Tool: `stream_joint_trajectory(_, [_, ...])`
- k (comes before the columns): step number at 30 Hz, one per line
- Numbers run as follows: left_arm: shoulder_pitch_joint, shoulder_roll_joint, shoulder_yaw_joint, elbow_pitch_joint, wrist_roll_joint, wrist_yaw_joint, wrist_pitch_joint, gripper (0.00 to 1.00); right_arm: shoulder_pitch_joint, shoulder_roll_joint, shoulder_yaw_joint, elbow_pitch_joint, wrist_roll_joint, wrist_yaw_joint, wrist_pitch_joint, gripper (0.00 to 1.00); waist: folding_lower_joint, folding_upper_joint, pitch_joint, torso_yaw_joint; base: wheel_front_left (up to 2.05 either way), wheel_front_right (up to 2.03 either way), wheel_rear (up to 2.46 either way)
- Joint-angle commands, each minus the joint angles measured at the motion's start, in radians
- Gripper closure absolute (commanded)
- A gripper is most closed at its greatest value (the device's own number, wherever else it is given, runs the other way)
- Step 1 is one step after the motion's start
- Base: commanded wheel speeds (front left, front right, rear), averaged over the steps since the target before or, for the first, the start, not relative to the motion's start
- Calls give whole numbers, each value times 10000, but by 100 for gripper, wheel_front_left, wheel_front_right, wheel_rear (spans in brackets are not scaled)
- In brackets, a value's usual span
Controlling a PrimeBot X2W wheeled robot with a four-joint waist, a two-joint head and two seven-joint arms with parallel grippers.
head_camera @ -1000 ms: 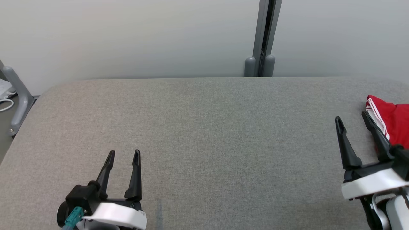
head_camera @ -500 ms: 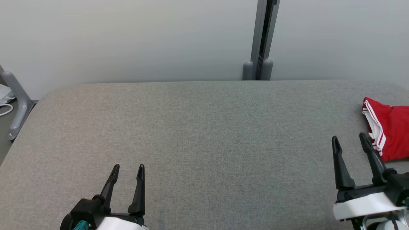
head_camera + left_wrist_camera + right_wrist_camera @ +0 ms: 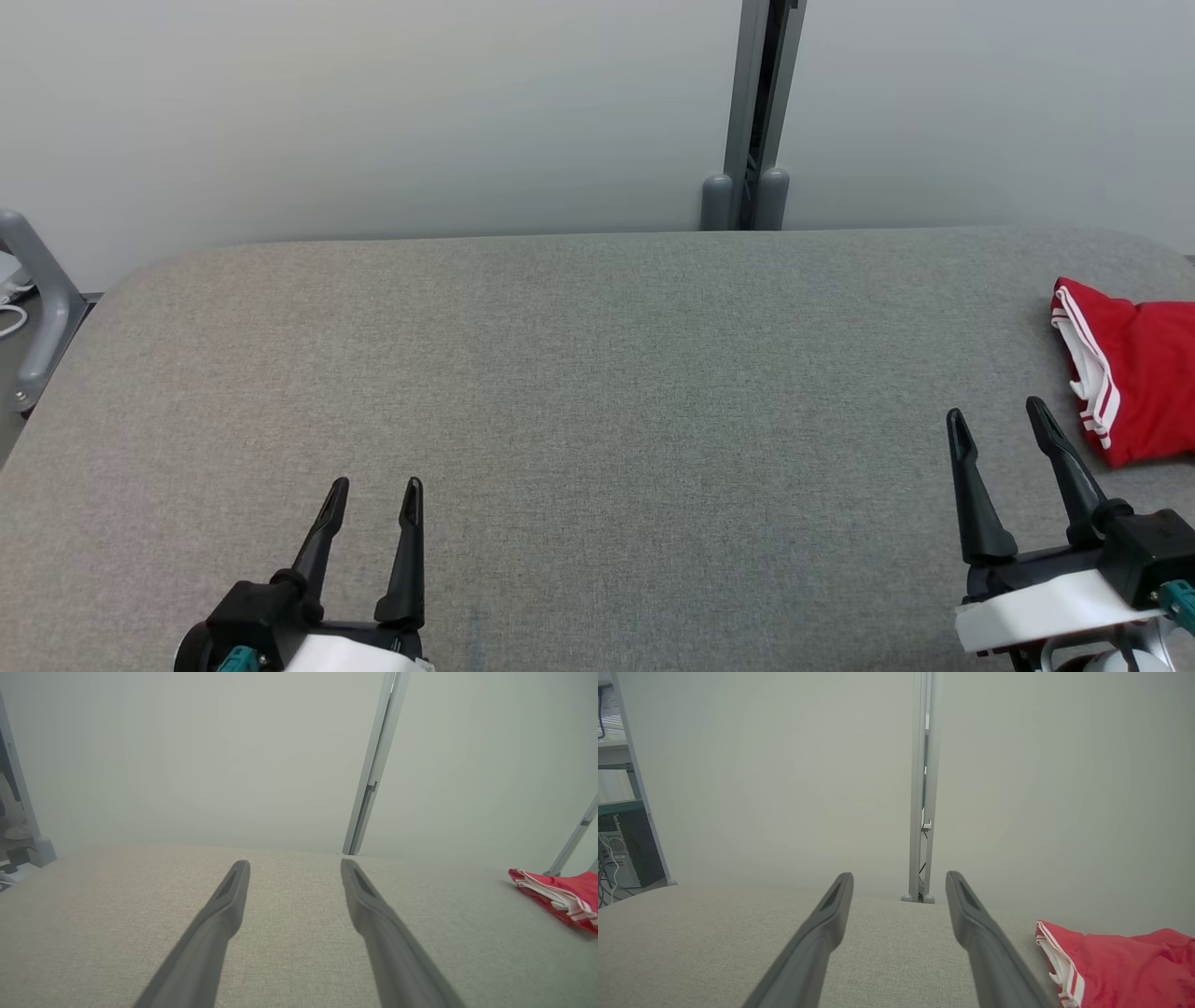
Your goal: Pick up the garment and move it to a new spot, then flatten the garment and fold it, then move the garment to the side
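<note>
Withdrawal is seen at the near edge of the worktop (image 3: pixel 597 373): the right gripper (image 3: pixel 994 409), whose outer finger was seen in front of the garment a second ago, is now drawn back toward the near right corner and held clear of the cloth, its two fingers spread apart with nothing between them. The left gripper (image 3: pixel 375 483) is kept by the near edge toward the left, likewise parted and empty, its spread unchanged. Just beyond the right gripper, the garment (image 3: pixel 1134 373) is found at the right edge of the worktop, a compact red bundle with its white-striped trim turned toward the middle, partly cut off by the frame. Farther back, the far edge is met by a grey post (image 3: pixel 747 121) and a pale wall. The cloth is judged to have been let go at the side, so the task is taken as all but finished.
</note>
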Motion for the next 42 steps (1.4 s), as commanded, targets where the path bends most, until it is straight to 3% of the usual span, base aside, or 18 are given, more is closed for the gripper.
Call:
stream_joint_trajectory(1, [19,37,26,-42,74,-37,-10,0,26,-18,-6,-16,-46,-5,-44,0,0,-1,6,5,0,0,0])
stream_joint_trajectory(19, [72,38,57,-258,197,139,-10,0,-45,3,112,158,-103,-5,-44,0,0,-1,29,27,0,0,0])
stream_joint_trajectory(42, [76,38,124,-393,-261,-64,-10,0,-18,20,137,198,-70,-5,-45,0,0,-1,60,91,0,0,0])
